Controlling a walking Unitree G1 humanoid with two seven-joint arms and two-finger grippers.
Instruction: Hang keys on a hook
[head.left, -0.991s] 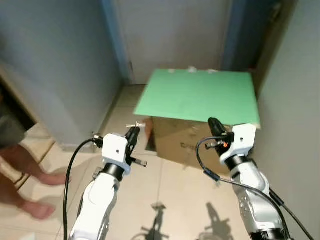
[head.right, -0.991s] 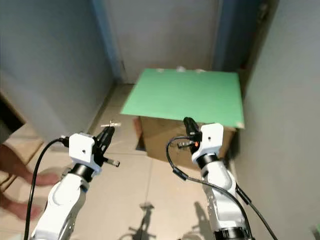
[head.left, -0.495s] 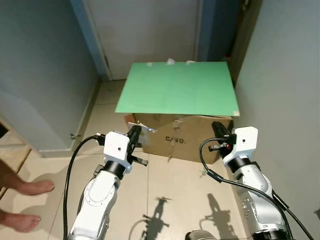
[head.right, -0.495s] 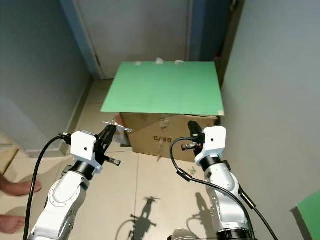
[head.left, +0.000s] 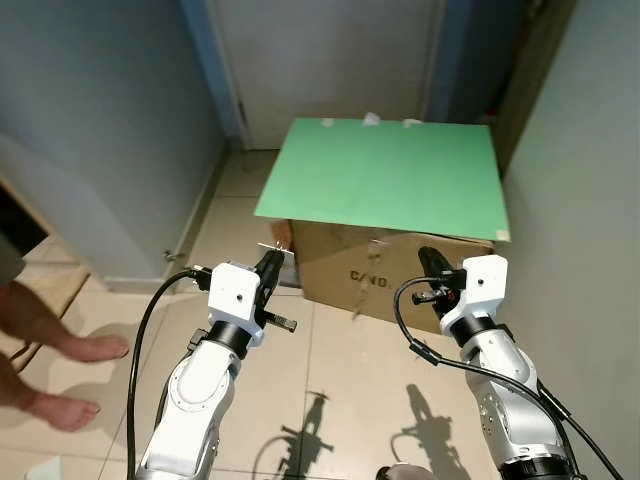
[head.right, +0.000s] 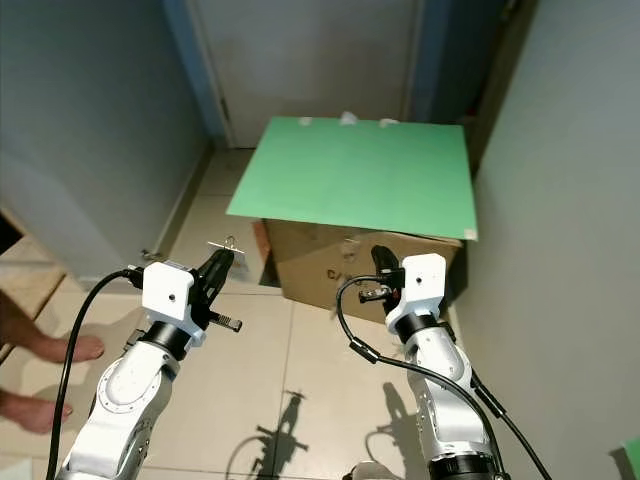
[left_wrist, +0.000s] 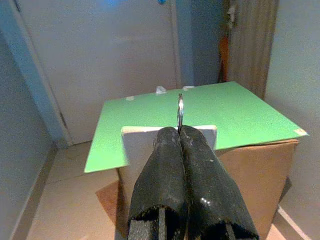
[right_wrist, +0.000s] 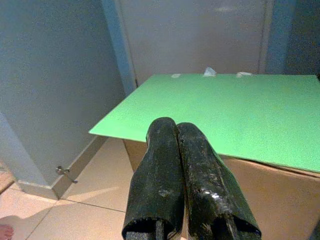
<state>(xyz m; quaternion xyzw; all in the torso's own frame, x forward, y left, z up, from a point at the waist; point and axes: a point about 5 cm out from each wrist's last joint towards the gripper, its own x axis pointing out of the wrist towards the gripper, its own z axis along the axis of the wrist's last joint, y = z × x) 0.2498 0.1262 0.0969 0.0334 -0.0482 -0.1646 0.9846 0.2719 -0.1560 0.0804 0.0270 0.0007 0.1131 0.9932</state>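
Landmark: cardboard box on tiled floor, topped w/ a green board that overhangs it on all visible sides.
Left gripper: raised just in front of box's left front corner, fingers pressed together, clamped on the keys.
Keys: pinched at left fingertips; in left wrist view a thin metal ring stands up edge-on from between the two pads, w/ a white flat tag spreading behind fingers on both sides. In head views a pale sliver sticks out at fingertip, level w/ box's left edge.
Right gripper: held up in front of box's right front part, fingers closed together, nothing between them; right wrist view looks over the green board from the front.
Cables: black cable loops along left arm; another loops off right wrist, in front of box.
Door: pale, shut, behind box, blue frame either side.
Walls: grey-blue wall left of box; grey wall right of it, close to box's side.
Person: two bare feet on floor well left of box, beside left arm.
Bits on board: small white scraps at its far edge, near door; can't tell what.
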